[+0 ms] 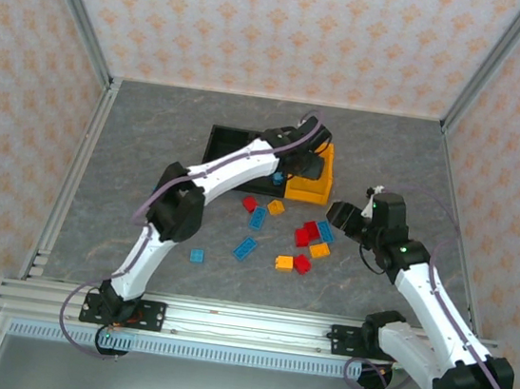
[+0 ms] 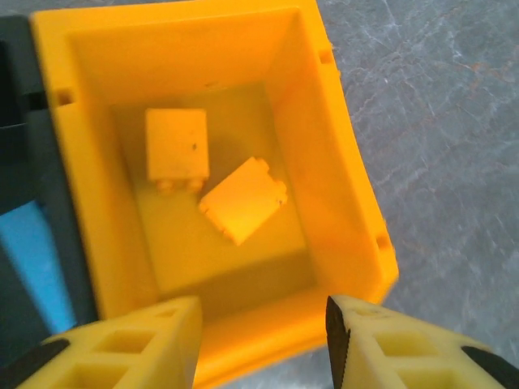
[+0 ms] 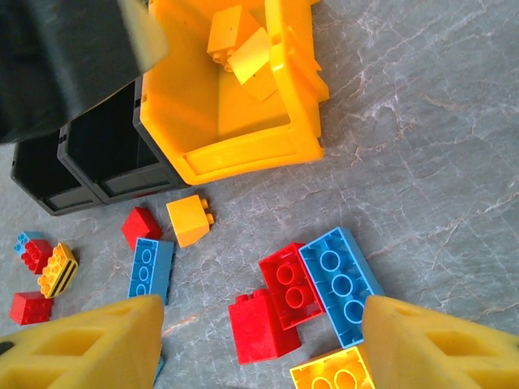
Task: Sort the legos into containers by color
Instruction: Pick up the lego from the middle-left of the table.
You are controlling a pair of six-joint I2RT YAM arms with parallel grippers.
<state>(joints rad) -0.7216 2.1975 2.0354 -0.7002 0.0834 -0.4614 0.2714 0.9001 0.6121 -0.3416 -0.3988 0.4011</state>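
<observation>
My left end effector (image 2: 263, 340) hangs open, empty, over the orange-yellow container (image 2: 349, 162), two matching yellow legos (image 2: 243, 200) lying inside. My right end effector (image 3: 259, 340), open too, hovers above the loose legos (image 3: 328, 271) on the surface (image 3: 422, 121), likely choosing a pick.

Top cam high, behind, looking down on whole table (image 1: 152, 142); wrist cams close, downward, both catch yellow bin (image 3: 243, 154).
</observation>
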